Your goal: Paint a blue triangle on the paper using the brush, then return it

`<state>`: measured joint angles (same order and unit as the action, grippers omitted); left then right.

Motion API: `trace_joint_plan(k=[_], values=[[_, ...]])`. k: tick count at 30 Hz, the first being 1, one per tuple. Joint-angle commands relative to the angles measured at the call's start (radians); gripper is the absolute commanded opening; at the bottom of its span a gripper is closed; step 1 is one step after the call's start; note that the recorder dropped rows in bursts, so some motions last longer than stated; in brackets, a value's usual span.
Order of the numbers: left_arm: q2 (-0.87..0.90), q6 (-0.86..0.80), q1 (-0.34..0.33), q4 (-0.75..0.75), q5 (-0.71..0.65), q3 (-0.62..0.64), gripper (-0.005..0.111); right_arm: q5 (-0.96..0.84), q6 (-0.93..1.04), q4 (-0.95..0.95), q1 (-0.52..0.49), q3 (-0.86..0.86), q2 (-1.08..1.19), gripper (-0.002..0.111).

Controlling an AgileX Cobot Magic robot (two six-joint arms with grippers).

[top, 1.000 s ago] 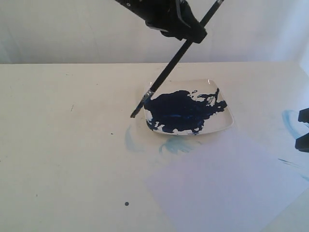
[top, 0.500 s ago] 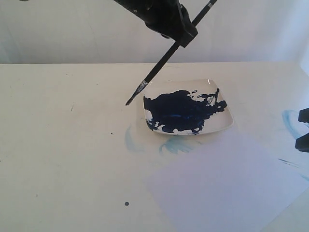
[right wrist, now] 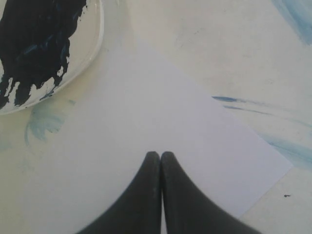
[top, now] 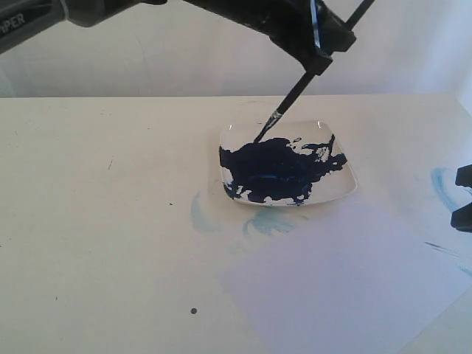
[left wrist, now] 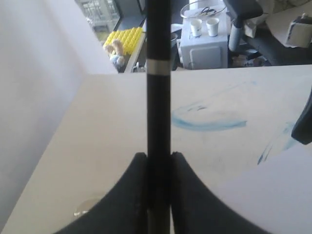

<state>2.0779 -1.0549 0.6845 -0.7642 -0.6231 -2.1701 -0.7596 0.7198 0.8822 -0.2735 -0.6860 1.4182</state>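
My left gripper (top: 318,60) is shut on the black handle of the brush (top: 291,101), high above the table's far side. The brush slants down and its bristle tip touches the dark navy paint on the square white plate (top: 344,189). In the left wrist view the brush (left wrist: 158,97) runs straight up between the shut fingers of the left gripper (left wrist: 158,155). The pale lavender paper (top: 346,280) lies in front of the plate, bare, with no blue triangle on it. My right gripper (right wrist: 161,155) is shut and empty above the paper (right wrist: 146,107), its dark tip (top: 464,199) at the right edge.
Faint pale-blue smears mark the table in front of the plate (top: 269,221) and at the far right (top: 442,184). A small dark dot (top: 194,310) sits near the front. The paper's corner (right wrist: 287,168) lies close to more blue streaks.
The left arm has swung right with the brush; the tip moved from the table left of the plate onto the navy paint. The right gripper has not moved.
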Motion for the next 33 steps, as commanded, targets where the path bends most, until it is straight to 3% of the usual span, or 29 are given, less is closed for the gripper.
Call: trace_joint_plan(k=[1,4,8,9,11,12,15,23,28,33], values=[[0.08,-0.058,0.003,-0.064,-0.064,-0.11,0.0,0.005,0.002,0.004,-0.006,-0.004,0.002,0.0],[0.119,0.075,0.003,0.056,-0.053,-0.176,0.0,0.005,0.002,0.004,-0.006,-0.004,0.002,0.0],[0.17,0.377,0.003,0.325,-0.063,-0.292,0.0,0.007,0.002,0.004,-0.006,-0.004,0.002,0.0],[0.178,0.446,0.005,0.383,-0.03,-0.299,0.0,0.007,0.002,0.004,-0.006,-0.004,0.002,0.0],[0.184,0.766,0.022,0.575,0.081,-0.309,0.0,0.007,0.002,0.004,-0.006,-0.004,0.002,0.0],[0.189,0.816,0.025,0.61,0.124,-0.304,0.0,0.007,0.002,0.004,-0.006,-0.004,0.002,0.0],[0.212,0.737,0.025,0.55,0.191,-0.303,0.0,0.007,0.002,0.004,-0.006,-0.004,0.002,0.0],[0.25,0.813,0.025,0.535,0.307,-0.303,0.0,0.007,0.002,0.004,-0.006,-0.004,0.002,0.0],[0.265,0.781,0.025,0.404,0.408,-0.303,0.0,0.007,0.002,0.004,-0.006,-0.004,0.002,0.0],[0.273,0.756,0.025,0.369,0.412,-0.303,0.0,0.007,0.002,0.004,-0.006,-0.004,0.002,0.0]])
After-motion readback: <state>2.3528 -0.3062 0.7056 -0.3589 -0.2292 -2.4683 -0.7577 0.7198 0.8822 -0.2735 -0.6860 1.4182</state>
